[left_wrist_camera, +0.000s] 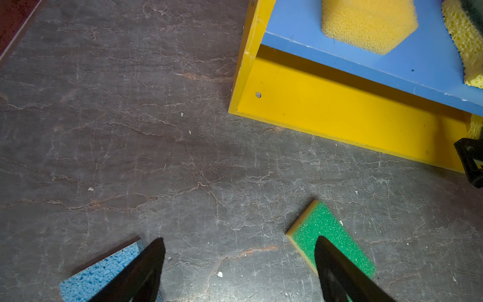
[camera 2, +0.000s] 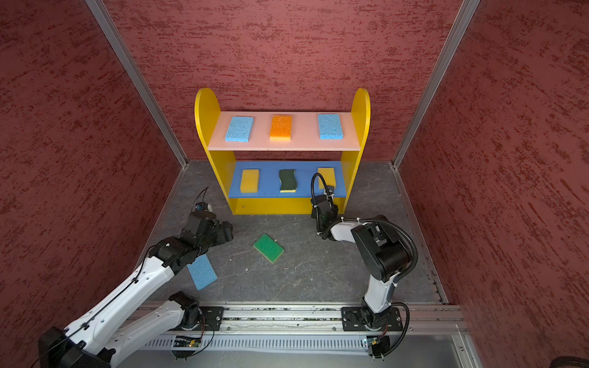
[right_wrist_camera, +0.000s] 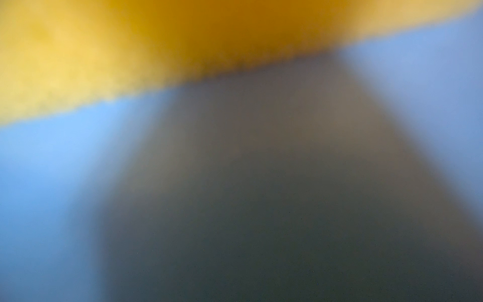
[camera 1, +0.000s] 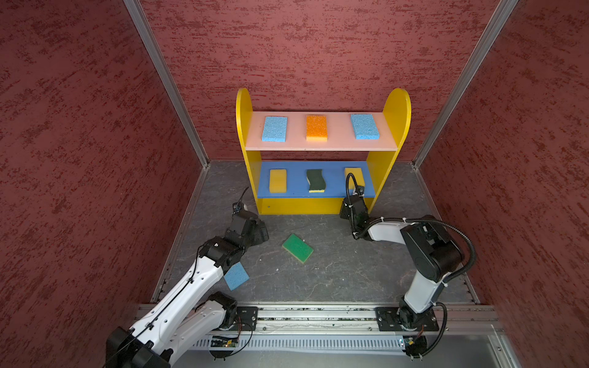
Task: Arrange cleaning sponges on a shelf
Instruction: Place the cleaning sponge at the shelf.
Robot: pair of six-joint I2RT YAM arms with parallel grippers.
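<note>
lying flat at the right end of the blue middle board (camera 1: 296, 183) of the shelf (camera 1: 243, 127), the right yellow sponge (camera 1: 354, 173) has its front end covered in both top views by the right gripper (camera 1: 358, 191), which points in from the front. its fingers are hidden there, and the right wrist view gives only a blur of yellow over blue, so whether it is parted or closed on the sponge cannot be told. the same board holds a dark green wavy sponge (camera 1: 316, 180) at the middle and the left yellow sponge (camera 1: 277, 180). the pink top board (camera 1: 338, 135) carries the left light blue sponge (camera 1: 274, 128), an orange-topped sponge (camera 1: 316, 127) and the right light blue sponge (camera 1: 364, 126). on the grey floor (camera 1: 350, 270) in front lie a bright green sponge (camera 1: 297, 248) and a loose light blue sponge (camera 1: 237, 277). in the left wrist view, one shows behind each fingertip of the left gripper (left_wrist_camera: 239, 239), which is spread wide and empty.
</note>
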